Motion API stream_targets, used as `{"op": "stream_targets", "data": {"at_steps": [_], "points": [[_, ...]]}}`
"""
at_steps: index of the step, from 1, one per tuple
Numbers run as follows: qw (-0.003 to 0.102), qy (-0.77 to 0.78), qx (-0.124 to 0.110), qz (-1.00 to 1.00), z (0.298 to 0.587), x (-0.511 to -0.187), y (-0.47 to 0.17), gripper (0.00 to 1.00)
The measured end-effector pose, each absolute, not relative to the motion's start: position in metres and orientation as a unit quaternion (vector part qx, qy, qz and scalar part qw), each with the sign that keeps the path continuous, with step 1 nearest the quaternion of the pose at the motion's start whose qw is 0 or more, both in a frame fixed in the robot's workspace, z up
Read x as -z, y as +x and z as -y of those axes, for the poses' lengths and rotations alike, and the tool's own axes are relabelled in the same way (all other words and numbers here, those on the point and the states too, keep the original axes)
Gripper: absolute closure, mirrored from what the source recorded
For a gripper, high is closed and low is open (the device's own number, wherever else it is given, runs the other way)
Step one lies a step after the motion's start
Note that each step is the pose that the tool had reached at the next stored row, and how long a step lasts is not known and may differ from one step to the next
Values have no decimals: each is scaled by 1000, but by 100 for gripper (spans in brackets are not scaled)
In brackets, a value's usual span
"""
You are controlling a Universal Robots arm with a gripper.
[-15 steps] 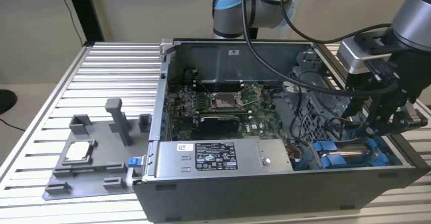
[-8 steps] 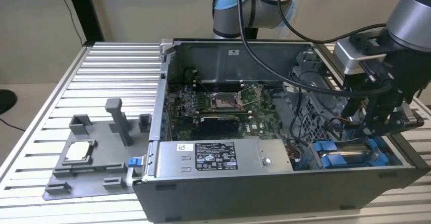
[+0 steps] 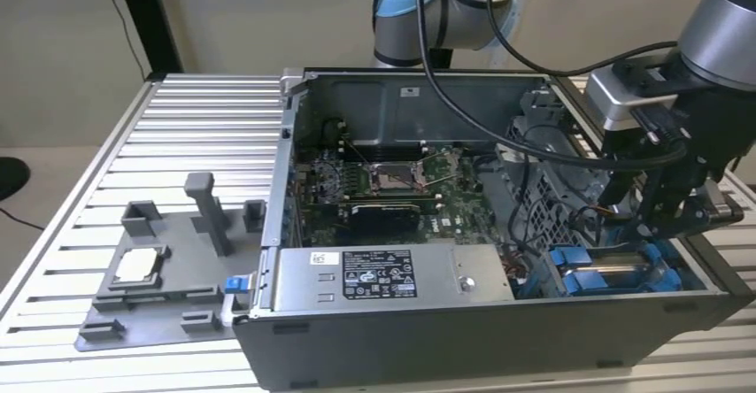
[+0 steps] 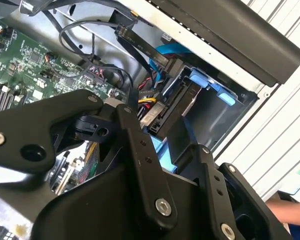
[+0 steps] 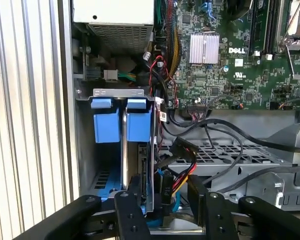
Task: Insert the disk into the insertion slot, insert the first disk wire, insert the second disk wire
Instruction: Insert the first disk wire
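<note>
- Already the disk point(image 5: 148, 160) stood on edge inside the insertion slot point(image 5: 117, 92), with a blue caddy tab point(image 5: 139, 122) at its far end.
- Seen in the exterior view, that bay lay at about 4 o'clock from the processor socket point(image 3: 390, 176), in the corner of the open computer case point(image 3: 473, 340) past the power-supply box point(image 3: 390, 273).
- The disk's long axis ran straight away from the gripper point(image 5: 165, 184), from the fingertips out to the blue tab, so its connector end was the end nearest the jaws.
- The jaws stood apart, one of the fingers point(image 5: 132, 200) on each side of that end, and nothing looked clamped between them.
- In the gap, close against the disk's end, sat a black power plug point(image 5: 166, 187) with yellow, red and black leads; whether it was fully seated could not be told.
- A second black plug point(image 5: 182, 147) on dark cables lay just beyond, over the perforated metal beside the disk.
- In the exterior view the gripper point(image 3: 661, 225) pointed down into the case with the bay toward 7 o'clock from it, and the arm reached in from about 1 o'clock.
</note>
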State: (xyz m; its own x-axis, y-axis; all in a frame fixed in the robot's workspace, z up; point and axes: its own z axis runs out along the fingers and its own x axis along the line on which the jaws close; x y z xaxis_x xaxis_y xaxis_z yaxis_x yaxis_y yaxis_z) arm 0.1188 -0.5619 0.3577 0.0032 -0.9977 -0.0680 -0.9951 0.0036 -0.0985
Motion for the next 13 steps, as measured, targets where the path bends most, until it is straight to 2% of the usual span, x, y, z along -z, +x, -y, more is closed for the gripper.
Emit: {"op": "stream_targets", "data": {"at_steps": [13], "points": [[59,-706,11,-706,556,-358,119,0]]}}
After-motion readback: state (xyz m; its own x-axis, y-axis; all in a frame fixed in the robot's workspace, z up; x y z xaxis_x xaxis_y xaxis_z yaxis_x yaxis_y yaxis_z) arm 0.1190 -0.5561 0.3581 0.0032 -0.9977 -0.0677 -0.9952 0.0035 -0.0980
